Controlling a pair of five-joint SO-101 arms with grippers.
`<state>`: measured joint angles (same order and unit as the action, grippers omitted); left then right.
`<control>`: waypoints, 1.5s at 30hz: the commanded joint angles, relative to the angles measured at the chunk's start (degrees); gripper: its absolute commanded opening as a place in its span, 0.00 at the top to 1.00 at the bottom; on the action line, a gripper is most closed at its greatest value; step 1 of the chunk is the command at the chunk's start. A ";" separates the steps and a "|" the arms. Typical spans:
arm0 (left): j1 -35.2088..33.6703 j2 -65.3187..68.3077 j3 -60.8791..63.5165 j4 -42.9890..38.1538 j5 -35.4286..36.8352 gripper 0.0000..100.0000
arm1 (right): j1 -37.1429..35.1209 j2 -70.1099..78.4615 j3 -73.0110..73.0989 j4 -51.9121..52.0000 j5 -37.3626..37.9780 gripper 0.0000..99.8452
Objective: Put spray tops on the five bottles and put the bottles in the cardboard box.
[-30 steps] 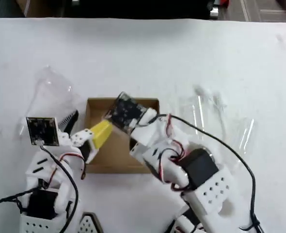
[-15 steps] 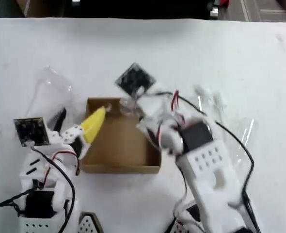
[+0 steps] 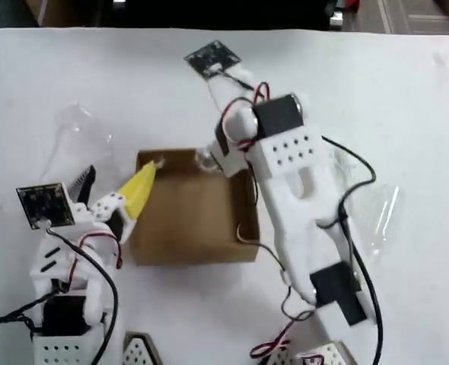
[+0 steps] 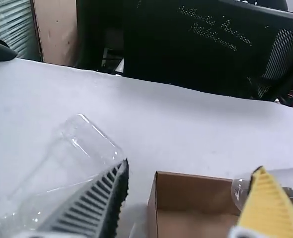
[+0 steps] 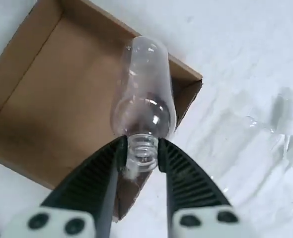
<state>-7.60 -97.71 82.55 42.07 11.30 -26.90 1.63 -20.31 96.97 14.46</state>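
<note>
My right gripper (image 5: pixel 141 148) is shut on the threaded neck of a clear bottle (image 5: pixel 145 89) that has no spray top. The bottle (image 3: pixel 204 160) hangs over the far right corner of the open cardboard box (image 3: pixel 194 257), its body pointing down at the box (image 5: pixel 18 63). My left gripper (image 3: pixel 116 173) stands open at the box's left side, one finger yellow, the other black, with nothing between them. In the left wrist view the left gripper (image 4: pixel 191 169) frames the box's corner (image 4: pixel 186 181). A white spray top (image 5: pixel 287 118) lies on clear plastic beside the box.
A crumpled clear plastic bag (image 3: pixel 80 137) lies left of the box, close to my left gripper's black finger (image 4: pixel 99 201). More clear plastic wrap (image 3: pixel 377 217) is spread right of the box, partly under the right arm. A dark chair stands beyond the table's far edge.
The right arm stretched out from over the box's middle to its far right corner, carrying the bottle. The left gripper drew back slightly to the left.
</note>
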 commanded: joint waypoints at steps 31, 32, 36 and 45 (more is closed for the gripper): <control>-0.31 -0.57 0.35 -1.85 -0.44 0.65 | 0.40 -9.80 7.21 1.54 -0.26 0.98; -0.31 -0.57 0.35 -1.85 -0.44 0.65 | 0.40 -8.22 6.24 1.54 -0.26 0.98; -0.31 -0.57 0.35 -1.85 -0.44 0.65 | 2.33 -1.98 0.79 1.54 -0.26 0.98; -0.13 -0.57 0.35 -1.85 -0.44 0.65 | 5.58 10.07 -7.12 1.54 -0.26 0.98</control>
<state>-7.60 -97.71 83.52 41.80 11.30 -21.98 9.36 -24.00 97.58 13.67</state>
